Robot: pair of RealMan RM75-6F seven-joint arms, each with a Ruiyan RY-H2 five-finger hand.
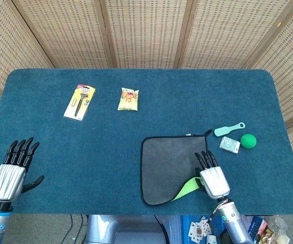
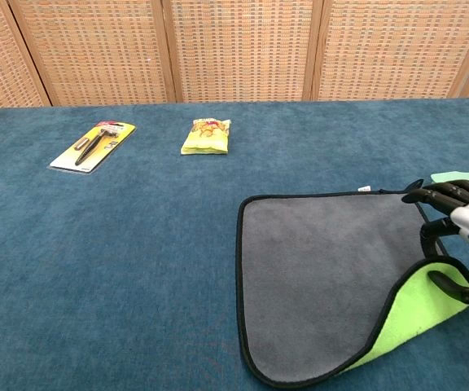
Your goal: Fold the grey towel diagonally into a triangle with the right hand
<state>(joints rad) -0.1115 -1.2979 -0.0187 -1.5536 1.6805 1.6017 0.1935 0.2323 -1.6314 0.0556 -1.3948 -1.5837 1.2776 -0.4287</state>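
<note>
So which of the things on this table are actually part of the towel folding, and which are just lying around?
Part of the job:
grey towel, its near right corner lifted, showing a green underside
right hand, holding that corner

Just lying about:
razor pack
yellow snack packet
mint green brush
small box
green ball
left hand, idle with nothing in it
</note>
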